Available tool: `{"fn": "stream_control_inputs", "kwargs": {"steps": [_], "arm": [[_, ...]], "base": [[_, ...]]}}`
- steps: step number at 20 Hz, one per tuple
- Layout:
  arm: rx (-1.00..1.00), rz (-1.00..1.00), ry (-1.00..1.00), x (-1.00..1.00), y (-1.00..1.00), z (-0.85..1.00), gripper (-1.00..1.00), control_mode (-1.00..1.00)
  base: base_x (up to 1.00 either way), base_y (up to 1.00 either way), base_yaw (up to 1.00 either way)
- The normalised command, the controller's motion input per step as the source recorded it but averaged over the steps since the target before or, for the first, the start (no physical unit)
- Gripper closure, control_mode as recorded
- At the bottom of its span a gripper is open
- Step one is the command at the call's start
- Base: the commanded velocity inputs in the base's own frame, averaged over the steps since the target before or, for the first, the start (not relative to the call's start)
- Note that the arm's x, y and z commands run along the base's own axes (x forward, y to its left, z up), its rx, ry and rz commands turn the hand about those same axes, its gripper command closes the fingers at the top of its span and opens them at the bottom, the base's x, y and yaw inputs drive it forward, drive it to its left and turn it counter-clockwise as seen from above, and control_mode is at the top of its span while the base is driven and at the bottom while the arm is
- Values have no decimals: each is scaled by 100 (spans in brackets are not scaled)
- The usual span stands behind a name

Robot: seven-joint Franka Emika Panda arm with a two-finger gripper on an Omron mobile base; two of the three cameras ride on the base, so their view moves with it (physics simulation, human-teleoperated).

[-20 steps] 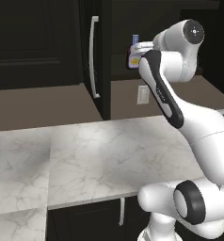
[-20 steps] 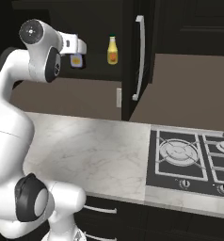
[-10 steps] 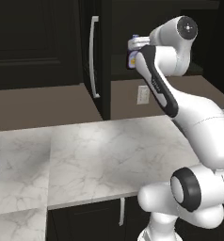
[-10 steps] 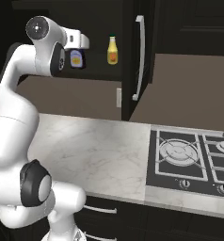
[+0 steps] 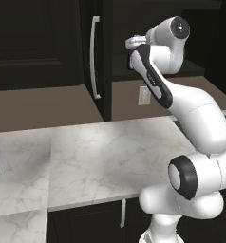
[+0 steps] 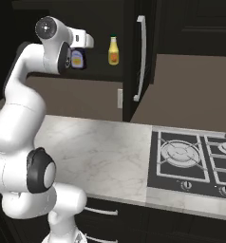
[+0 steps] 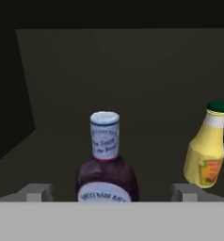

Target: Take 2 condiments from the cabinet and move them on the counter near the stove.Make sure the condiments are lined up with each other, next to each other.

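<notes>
Base views look forward and down from behind the arm, left and right, sharing the counter [image 5: 110, 152] and open cabinet [image 6: 129, 28]. Hand view faces the cabinet interior, close up.

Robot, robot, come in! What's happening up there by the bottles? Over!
Gripper jaws open, either side of dark bottle, not gripping. Yellow bottle upright beside it in cabinet. Nothing in the way. Over.

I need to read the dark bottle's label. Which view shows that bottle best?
The hand view: the dark bottle stands upright, centred between the open fingers, label facing. The right base view shows it small beside the arm; the left base view barely shows it behind the arm.
</notes>
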Motion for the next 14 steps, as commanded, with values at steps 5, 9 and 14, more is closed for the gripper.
{"fn": "stream_control_inputs", "kwargs": {"steps": [5, 9, 14], "arm": [[0, 0, 0, 41, 0, -15, -100, -100], [0, 0, 0, 30, 1, -2, -100, -100], [0, 0, 0, 27, 4, 0, -100, -100]], "base": [[0, 0, 0], [0, 0, 0], [0, 0, 0]]}}
